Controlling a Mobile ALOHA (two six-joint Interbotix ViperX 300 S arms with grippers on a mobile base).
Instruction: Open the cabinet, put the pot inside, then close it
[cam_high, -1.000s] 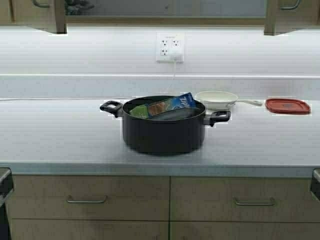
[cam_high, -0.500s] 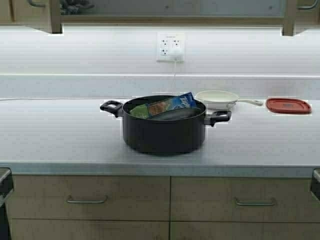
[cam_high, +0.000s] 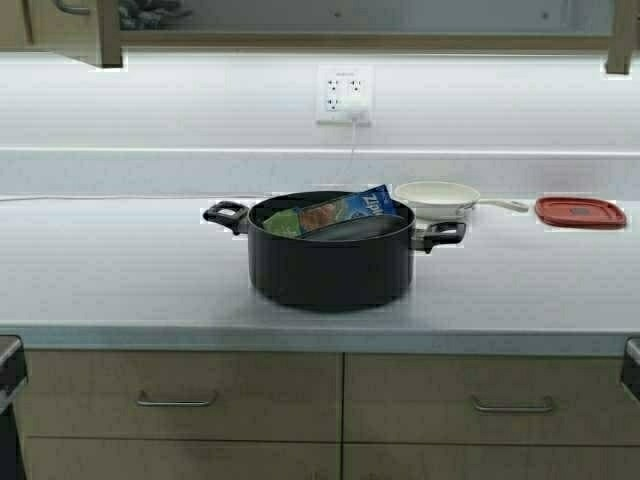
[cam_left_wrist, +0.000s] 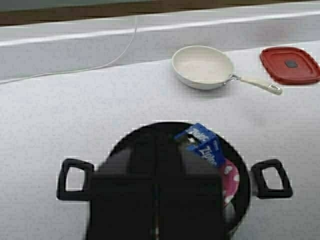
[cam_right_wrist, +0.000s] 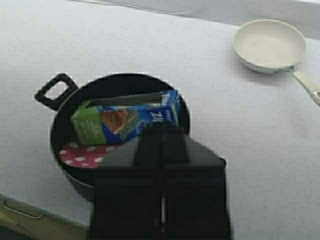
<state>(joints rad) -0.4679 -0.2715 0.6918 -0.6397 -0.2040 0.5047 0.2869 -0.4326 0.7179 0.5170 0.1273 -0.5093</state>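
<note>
A large round black cooking pot (cam_high: 331, 262) with straight walls and two black loop side handles stands upright on the pale grey speckled tabletop (cam_high: 120, 280), nearer its front edge than the white backsplash. Inside it lies a blue and green cardboard box (cam_high: 330, 213), tilted, one end poking above the rim; under the box a pink cloth with white dots (cam_right_wrist: 82, 154) shows in the right wrist view.

Behind and to the right of the pot, near but apart from it, sits a small white frying pan (cam_high: 436, 197), its handle pointing right toward a flat red plastic lid (cam_high: 579, 211) lying well apart. A white wall socket (cam_high: 343, 94) is above, with a thin white cord (cam_left_wrist: 125, 47) running down to the tabletop.

The tan wood-laminate cabinet (cam_high: 62, 30) hangs overhead with both doors swung open, only their lower edges in view. Tan drawer fronts with horizontal silver handles (cam_high: 176, 402) sit below the tabletop.

The left end effector (cam_left_wrist: 156, 200) hangs above the pot's near side, the right end effector (cam_right_wrist: 161, 190) likewise; each shows dark fingers pressed together along a thin seam, holding nothing
</note>
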